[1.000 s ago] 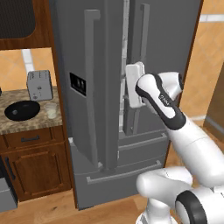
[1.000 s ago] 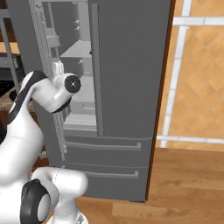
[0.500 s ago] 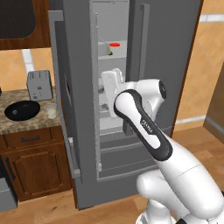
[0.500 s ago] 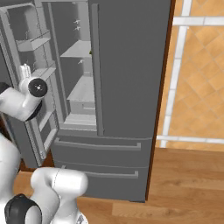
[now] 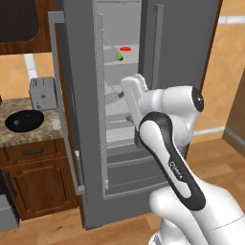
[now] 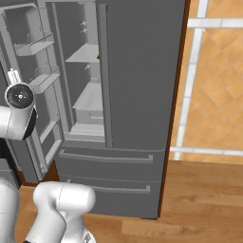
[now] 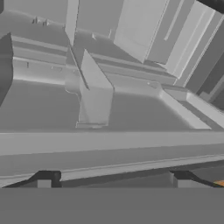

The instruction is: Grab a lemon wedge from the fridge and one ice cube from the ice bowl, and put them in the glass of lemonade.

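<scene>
The fridge [image 5: 186,48] stands with its left door [image 5: 72,95] swung wide, showing pale shelves. On an upper shelf lies the small yellow-green lemon wedge [image 5: 119,56], just left of and below a red round item [image 5: 125,49]. My gripper [image 5: 127,93] hangs in the opening, about two shelves below the wedge, pointing left at the inner side of the open door. In the hand view the gripper [image 7: 111,178] is open, its fingertips [image 7: 43,177] wide apart with only shelf ledges beyond them. The black ice bowl [image 5: 23,119] sits on the counter at the left. The glass of lemonade is largely hidden behind the open door.
A grey toaster [image 5: 43,93] stands behind the bowl on the stone counter [image 5: 14,139]. In the right base view the open door's bins [image 6: 38,47] lie close beside my arm [image 6: 19,109]. The fridge's right door [image 6: 137,71] is closed, with two drawers [image 6: 109,159] below.
The left fridge door has swung from a crack to wide open. My arm has moved left from the door edge to the front of the open compartment. The jaws narrowed briefly, then widened.
</scene>
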